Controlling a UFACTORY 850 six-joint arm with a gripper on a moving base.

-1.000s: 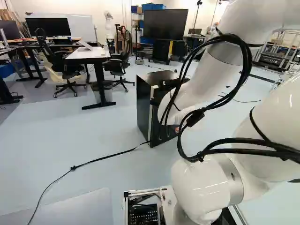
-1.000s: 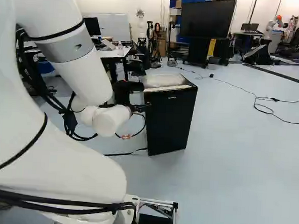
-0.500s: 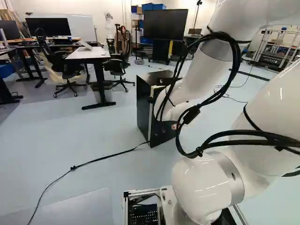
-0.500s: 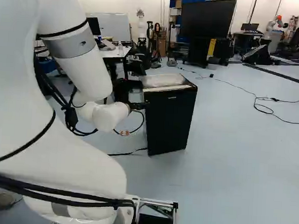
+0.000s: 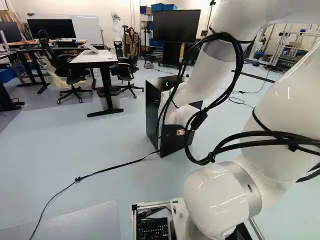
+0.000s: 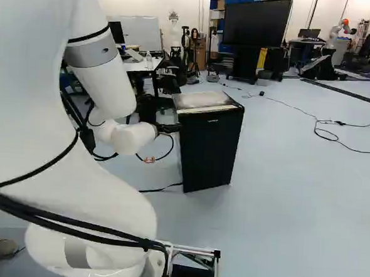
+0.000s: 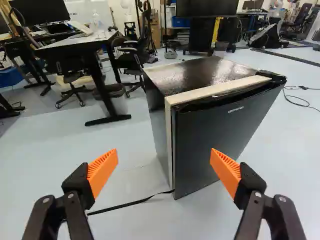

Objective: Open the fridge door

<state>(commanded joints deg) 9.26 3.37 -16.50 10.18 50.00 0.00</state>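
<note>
Reaching in from near left: white arm (image 6: 104, 77). Pale-topped desk (image 5: 95, 58) farther back. Next, right of the arm's wrist, black gripper (image 6: 167, 127), jaws wide open, orange pads (image 7: 102, 172) well apart. Black fridge (image 7: 200, 75) ahead of the jaws, upright on the floor (image 6: 282, 201), door (image 7: 215, 135) looks closed, facing the near side. Loose black cable (image 6: 340, 123) on the floor, far right.

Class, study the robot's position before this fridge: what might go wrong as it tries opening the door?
The open gripper might push the door instead of catching its edge, shifting the fridge.
The arm's looped cables could snag.
If the fridge slides, it may drag the floor cord at its foot.
</note>
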